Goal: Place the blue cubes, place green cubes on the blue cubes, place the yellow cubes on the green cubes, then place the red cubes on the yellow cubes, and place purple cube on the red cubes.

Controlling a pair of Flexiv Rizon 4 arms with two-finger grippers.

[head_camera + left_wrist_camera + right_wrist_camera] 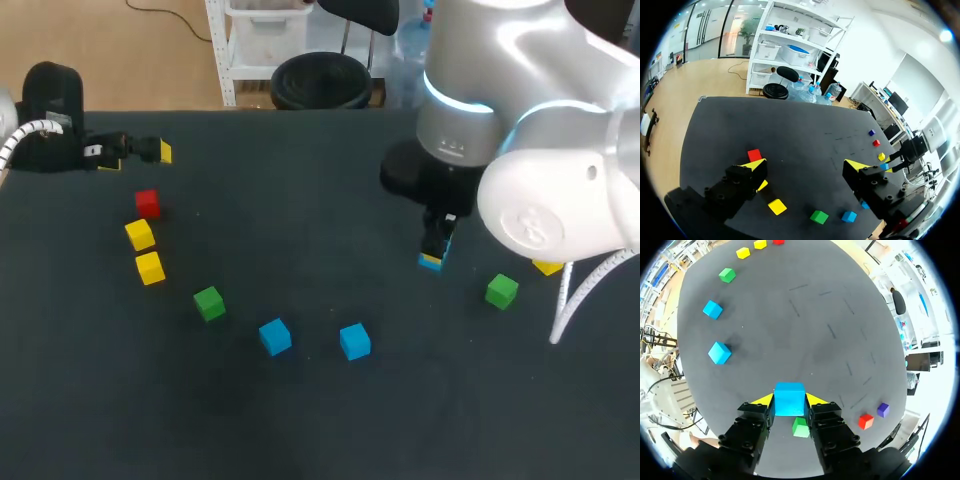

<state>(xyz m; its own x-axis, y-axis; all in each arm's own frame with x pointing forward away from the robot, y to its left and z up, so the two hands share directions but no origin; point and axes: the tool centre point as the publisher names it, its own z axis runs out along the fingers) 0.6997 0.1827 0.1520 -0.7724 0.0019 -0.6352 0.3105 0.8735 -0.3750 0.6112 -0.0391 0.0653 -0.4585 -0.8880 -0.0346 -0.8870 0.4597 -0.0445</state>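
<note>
Head view: right gripper (432, 252) carries a blue cube (431, 261). Left wrist view: left gripper (806, 167) has jaws apart, nothing between them. Right wrist view: jaws clamped on the blue cube's flat side faces, a green cube (800, 427) beneath. Probably light, rigid, smooth; grip centred. Tally across views: three blue, two green, three yellow, two red, one purple.

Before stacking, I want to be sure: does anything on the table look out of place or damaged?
Nothing stands out. The right end effector holds one blue cube squarely; the other cubes lie flat on the table, loose and unstacked.
</note>
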